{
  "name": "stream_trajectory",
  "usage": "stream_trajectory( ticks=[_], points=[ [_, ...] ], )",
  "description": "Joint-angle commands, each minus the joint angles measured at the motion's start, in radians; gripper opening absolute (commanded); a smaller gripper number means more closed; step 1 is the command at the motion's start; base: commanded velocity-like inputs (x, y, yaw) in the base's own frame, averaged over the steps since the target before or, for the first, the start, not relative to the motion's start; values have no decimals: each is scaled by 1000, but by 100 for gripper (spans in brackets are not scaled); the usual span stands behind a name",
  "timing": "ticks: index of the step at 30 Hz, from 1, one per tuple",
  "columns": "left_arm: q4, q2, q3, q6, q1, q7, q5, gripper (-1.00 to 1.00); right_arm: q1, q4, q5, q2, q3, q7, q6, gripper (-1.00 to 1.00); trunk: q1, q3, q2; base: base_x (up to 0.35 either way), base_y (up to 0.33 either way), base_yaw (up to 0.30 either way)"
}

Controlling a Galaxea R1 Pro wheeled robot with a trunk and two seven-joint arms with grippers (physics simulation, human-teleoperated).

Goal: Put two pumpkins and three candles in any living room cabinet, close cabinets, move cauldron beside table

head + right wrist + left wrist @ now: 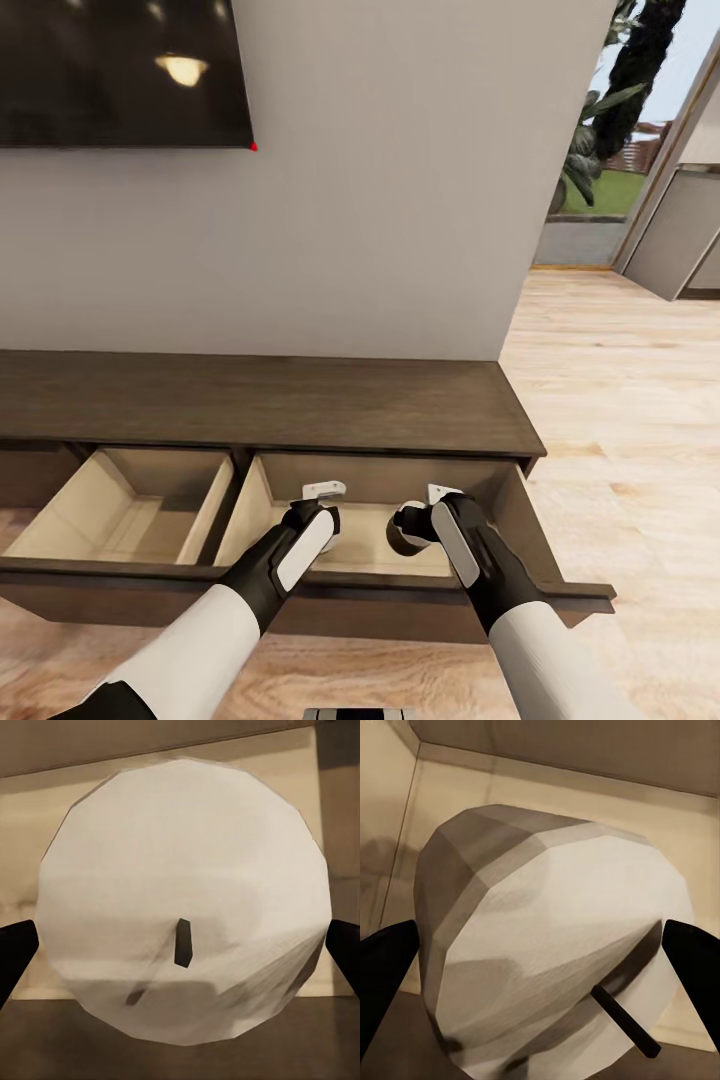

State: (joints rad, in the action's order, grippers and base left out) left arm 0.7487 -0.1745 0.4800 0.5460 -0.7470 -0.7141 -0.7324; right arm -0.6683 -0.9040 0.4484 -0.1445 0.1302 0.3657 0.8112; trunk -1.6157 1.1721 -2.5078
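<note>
The long dark-brown cabinet [300, 400] stands against the wall with two drawers pulled out. Both my grippers hang over the right drawer [372, 528], each shut on a stubby grey-beige candle. My left gripper [322, 497] hides most of its candle in the head view. In the left wrist view that candle [555, 915] sits tilted between the black fingers [382, 975], wick toward the camera. My right gripper [425, 510] holds the other candle [408, 530], whose round top and wick [180, 870] face the right wrist camera. No pumpkins, cauldron or table are in sight.
The left drawer [70, 500] also stands open, showing pale wood walls. A dark TV screen [120, 70] hangs on the wall above. Wood floor [620, 400] stretches to the right toward a glass door with plants [600, 150] outside.
</note>
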Motion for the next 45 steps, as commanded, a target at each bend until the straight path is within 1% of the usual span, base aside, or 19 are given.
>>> stream_trajectory(
  ticks=[1,6,18,20,23,34,45],
  points=[
    [1,0,2,3,0,-7,-5,-100,-1,-1,10,0,3,10,2,-100,0,1,0,176,0,0],
    [1,0,2,3,0,16,-5,-100,-1,-1,10,0,2,10,2,-100,0,1,0,73,0,0],
    [1,0,2,2,-1,16,-3,-100,-1,-1,9,0,2,10,2,-100,0,1,0,29,0,0],
    [1,0,2,2,-1,16,-3,-100,-1,-1,9,0,3,10,2,-100,-1,9,-1,0,0,0],
    [1,0,2,2,-1,16,-3,-100,-1,-1,9,0,4,10,2,-100,-1,9,-1,0,0,0],
    [1,0,2,2,-1,16,-4,-100,-1,-1,9,0,6,10,2,-100,-5,47,-3,0,0,0],
    [1,0,2,2,-1,16,-4,-100,-1,0,9,0,6,10,2,-100,-5,47,-3,0,0,0]
  ],
)
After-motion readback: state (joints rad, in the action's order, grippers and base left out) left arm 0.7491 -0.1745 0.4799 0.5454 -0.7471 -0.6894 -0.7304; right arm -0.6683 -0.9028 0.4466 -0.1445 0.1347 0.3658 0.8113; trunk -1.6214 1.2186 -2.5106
